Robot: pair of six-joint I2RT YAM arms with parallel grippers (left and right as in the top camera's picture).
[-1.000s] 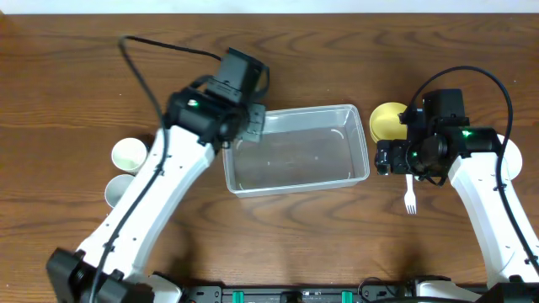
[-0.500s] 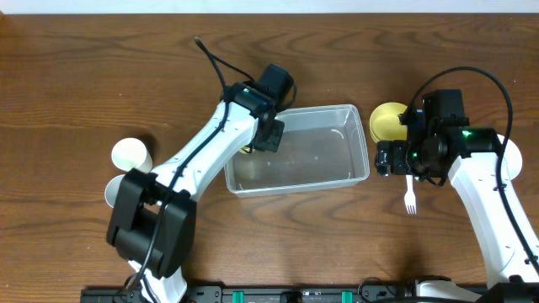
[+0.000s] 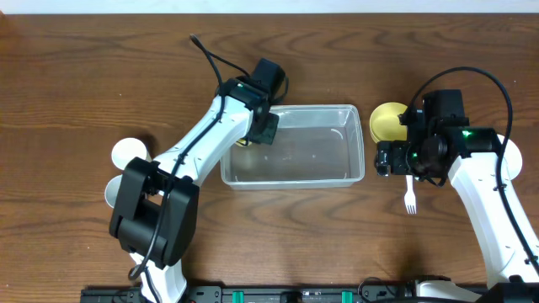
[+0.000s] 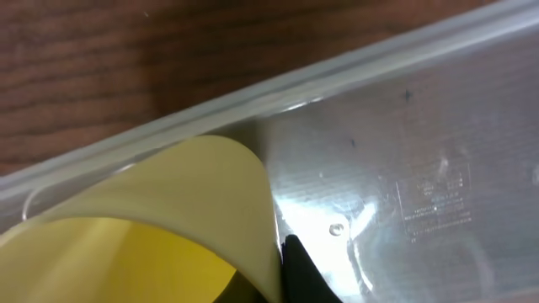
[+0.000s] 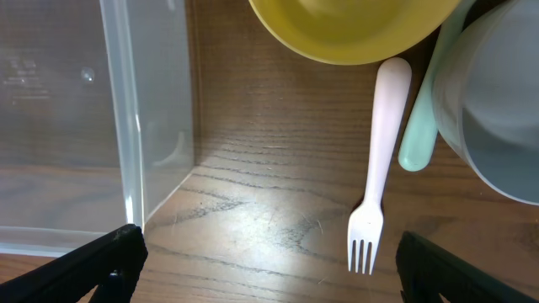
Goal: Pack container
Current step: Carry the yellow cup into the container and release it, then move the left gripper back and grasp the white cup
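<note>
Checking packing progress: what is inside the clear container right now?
The container shows a bare floor. Its far left corner is covered by the left end effector, shut on a yellow cup at the rim; whether the cup is inside cannot be told.

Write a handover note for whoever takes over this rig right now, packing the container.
Left gripper: shut, apparently on a yellow item, at the far-left corner of the container.
Right gripper: open, holding nothing, above the white fork.
Done: nothing packed yet; the container looks empty.
Left to pack: the yellow item, the fork, the yellow bowl, the white cups.
</note>
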